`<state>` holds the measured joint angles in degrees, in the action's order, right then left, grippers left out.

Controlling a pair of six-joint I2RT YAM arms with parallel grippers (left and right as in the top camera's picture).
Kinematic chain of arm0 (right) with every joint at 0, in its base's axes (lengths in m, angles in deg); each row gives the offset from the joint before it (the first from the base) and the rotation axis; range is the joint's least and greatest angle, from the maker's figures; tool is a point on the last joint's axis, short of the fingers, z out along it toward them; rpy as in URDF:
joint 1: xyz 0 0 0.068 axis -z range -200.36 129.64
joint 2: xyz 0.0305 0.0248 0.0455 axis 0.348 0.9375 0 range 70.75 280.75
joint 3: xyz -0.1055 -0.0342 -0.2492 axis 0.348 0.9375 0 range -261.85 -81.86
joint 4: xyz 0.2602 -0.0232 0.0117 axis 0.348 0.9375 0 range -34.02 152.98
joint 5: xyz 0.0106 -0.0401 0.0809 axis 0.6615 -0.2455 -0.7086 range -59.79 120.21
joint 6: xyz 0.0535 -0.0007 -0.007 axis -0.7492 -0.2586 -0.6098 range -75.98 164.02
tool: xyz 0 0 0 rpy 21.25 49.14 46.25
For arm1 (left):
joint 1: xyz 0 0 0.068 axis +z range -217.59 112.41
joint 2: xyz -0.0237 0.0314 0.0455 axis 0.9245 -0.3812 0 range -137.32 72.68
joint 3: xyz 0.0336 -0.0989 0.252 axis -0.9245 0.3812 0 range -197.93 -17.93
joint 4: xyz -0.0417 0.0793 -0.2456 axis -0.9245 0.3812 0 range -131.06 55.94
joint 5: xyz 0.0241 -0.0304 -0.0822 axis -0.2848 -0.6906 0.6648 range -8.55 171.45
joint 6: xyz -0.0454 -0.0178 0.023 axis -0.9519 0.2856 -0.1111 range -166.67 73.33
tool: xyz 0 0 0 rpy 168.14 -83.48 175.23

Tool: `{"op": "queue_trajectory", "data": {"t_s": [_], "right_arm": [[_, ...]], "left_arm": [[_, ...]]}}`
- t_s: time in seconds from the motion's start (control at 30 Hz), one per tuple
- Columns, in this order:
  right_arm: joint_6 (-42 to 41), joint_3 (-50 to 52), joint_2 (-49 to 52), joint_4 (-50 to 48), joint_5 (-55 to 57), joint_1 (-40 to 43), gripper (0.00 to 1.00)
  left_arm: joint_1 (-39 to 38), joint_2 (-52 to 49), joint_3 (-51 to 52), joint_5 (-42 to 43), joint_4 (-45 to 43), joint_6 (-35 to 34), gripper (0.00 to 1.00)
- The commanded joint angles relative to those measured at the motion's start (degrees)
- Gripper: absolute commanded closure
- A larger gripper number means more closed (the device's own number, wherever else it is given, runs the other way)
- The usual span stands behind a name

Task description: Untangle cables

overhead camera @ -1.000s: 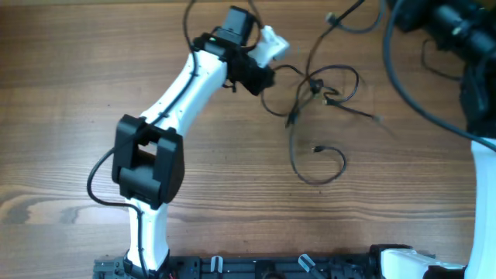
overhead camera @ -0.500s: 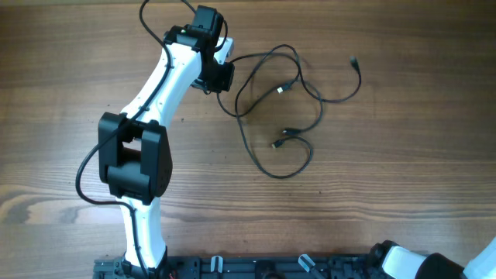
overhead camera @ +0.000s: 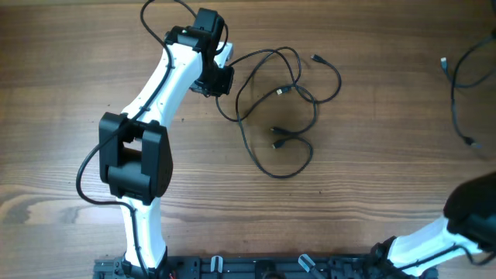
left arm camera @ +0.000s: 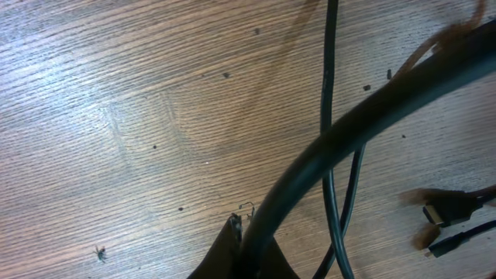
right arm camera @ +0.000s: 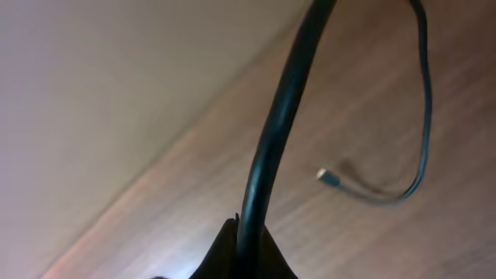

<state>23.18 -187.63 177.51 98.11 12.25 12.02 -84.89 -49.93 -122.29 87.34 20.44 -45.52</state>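
Note:
Black cables (overhead camera: 312, 153) lie in loose loops on the wooden table, mid-frame in the overhead view, with small plugs (overhead camera: 277, 143) inside the loops. My left gripper (overhead camera: 223, 71) is at their upper left end, shut on one strand. In the left wrist view that strand (left arm camera: 364, 108) runs up out of the shut left gripper (left arm camera: 249, 242), across thinner strands, with two plugs (left arm camera: 449, 209) off to its right. A separate cable (overhead camera: 455, 108) hangs at the far right edge. The right wrist view shows my right gripper (right arm camera: 248, 232) shut on a cable (right arm camera: 271, 132), with a plug end (right arm camera: 329, 177) dangling beyond.
The table is brown wood (overhead camera: 372, 201). My left arm (overhead camera: 139, 155) crosses the left part from the near edge. Part of the right arm (overhead camera: 465, 225) fills the near right corner. A black rail (overhead camera: 263, 267) runs along the near edge.
The tangle has spread into loose loops. One cable has come away to the far right edge. The right arm left the top right and now shows at the bottom right.

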Motion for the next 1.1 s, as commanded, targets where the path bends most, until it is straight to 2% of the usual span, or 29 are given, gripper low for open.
{"op": "queue_trajectory", "data": {"t_s": [0.0,0.03,0.07,0.17,0.27,0.43,0.67,0.77,0.9,0.97,1.07], "right_arm": [[1.1,-0.5,3.1,0.7,1.4,0.2,0.21],[1.1,-0.5,3.4,1.2,1.4,0.2,0.00],[1.1,-0.5,3.5,2.0,1.4,0.2,0.00],[1.7,-0.5,1.9,3.0,-5.4,0.2,0.00],[7.4,-0.5,-1.1,4.5,-21.3,-0.5,0.00],[14.0,-0.5,-4.2,8.9,-32.2,-5.2,0.00],[20.0,-0.5,-4.3,13.4,-33.1,-15.1,0.00],[24.1,-0.5,-4.3,15.3,-34.5,-21.1,0.00],[26.4,-0.5,-4.3,17.1,-34.7,-28.5,0.00],[28.6,-0.5,-4.3,18.3,-33.5,-32.6,0.00],[28.3,0.7,-4.3,20.2,-25.0,-40.0,0.00]], "left_arm": [[-0.9,0.0,0.3,2.2,0.1,-0.6,0.96],[-0.9,0.0,0.3,2.8,0.1,-0.5,0.93],[-1.0,0.2,0.1,3.1,0.2,-0.6,0.91],[-1.0,2.0,-2.0,4.4,1.7,-2.1,0.96],[-1.0,6.9,-6.6,7.6,3.4,-5.0,0.96],[-1.0,17.3,-9.5,11.3,3.2,-11.4,0.96],[-0.8,28.2,-9.5,11.2,2.0,-16.2,0.96],[0.0,30.7,-9.5,10.3,-1.1,-22.6,0.96],[3.4,31.4,-9.5,2.9,-3.8,-33.7,0.96],[5.2,31.3,-9.4,2.9,-4.1,-36.5,0.96],[7.6,31.3,-9.4,2.3,-5.2,-37.9,0.96]]}}
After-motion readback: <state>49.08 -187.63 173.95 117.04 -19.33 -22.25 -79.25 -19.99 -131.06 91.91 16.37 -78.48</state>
